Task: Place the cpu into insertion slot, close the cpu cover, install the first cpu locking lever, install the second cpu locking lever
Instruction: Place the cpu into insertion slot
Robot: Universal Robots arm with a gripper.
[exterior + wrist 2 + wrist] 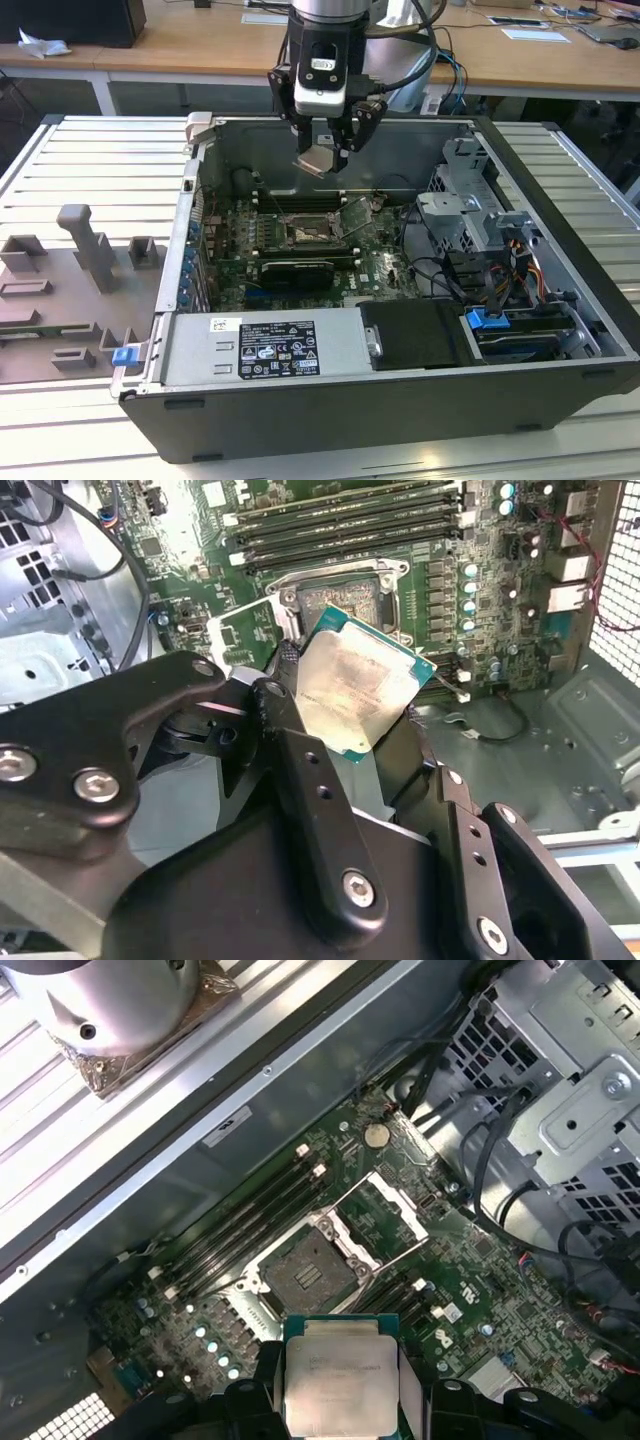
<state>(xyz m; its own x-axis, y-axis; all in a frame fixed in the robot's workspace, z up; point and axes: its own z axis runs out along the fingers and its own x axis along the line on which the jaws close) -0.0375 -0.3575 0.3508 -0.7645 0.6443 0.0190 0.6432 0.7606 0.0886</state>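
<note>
**Claw (323,152) loaded, high over the open case**

Black claw pinches the small flat square cpu with a pale silver-grey top (340,1385) by its edges. It hangs well above the square dark silver-rimmed insertion slot (308,1270). The thin silvery cpu cover frame (396,1210) is swung open, apparently to leave the slot free.

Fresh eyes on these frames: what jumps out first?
The pincer hangs over the open computer case, shut on the cpu, whose pale metal top shows large in both wrist views. Below it, on the green motherboard, the insertion slot lies bare. Its cpu cover is tilted up on the exterior view's right of the slot.
</note>
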